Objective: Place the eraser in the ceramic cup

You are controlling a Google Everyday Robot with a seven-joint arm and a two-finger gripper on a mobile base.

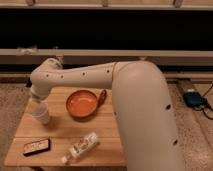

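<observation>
The eraser (36,146) is a small flat dark block with a pale label. It lies on the front left corner of the wooden table (107,135). The ceramic cup (41,115) is small, white and tapered, and stands upright at the table's left edge, behind the eraser. My gripper (39,103) is at the end of the white arm, directly over the cup and well above its rim. The wrist hides only the top of it. The eraser lies apart from the gripper, nearer the front.
An orange bowl (82,104) sits mid-table at the back, with a brown object (102,96) at its right rim. A clear plastic bottle (80,146) lies on its side at the front. My arm spans the table's right side. A blue device (192,97) lies on the floor at right.
</observation>
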